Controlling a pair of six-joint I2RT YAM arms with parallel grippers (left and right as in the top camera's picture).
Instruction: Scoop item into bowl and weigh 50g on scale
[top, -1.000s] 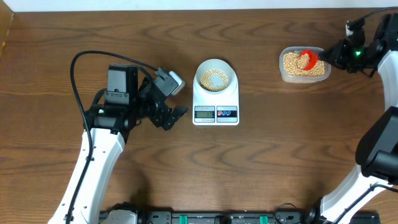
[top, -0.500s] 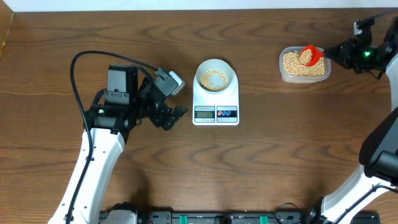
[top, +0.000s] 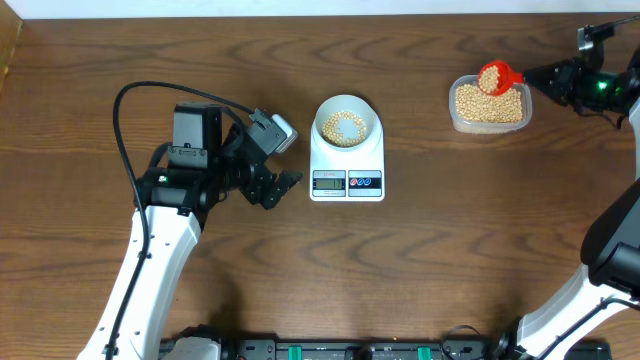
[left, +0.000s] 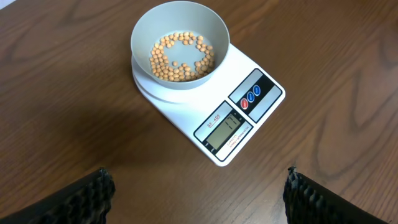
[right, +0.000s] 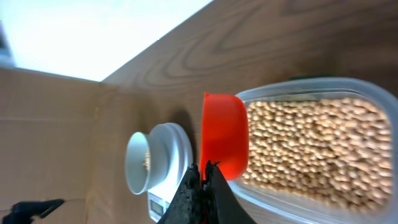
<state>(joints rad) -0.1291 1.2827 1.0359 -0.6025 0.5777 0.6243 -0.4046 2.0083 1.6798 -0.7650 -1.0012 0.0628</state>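
The pale bowl (top: 347, 127) stands on the white scale (top: 347, 181) at mid-table, with a thin ring of tan beans (left: 180, 53) on its bottom. In the left wrist view the bowl (left: 142, 34) and the scale (left: 239, 121) lie ahead of my open, empty left gripper (left: 196, 199). Overhead, that left gripper (top: 282, 188) hovers just left of the scale. My right gripper (top: 535, 76) is shut on the handle of a red scoop (top: 495, 75) heaped with beans, above the back edge of the clear tub (top: 489, 122). The right wrist view shows the right gripper (right: 202, 169) pinching the scoop (right: 224, 140).
The clear tub (right: 348, 193) is filled with beans (right: 311, 146) and sits at the back right. A black cable (top: 130, 95) loops behind the left arm. The table's back edge lies close behind the tub.
The right gripper has raised the red scoop out of the tub's beans, now loaded, and drawn it back and to the right. The left arm has not moved.
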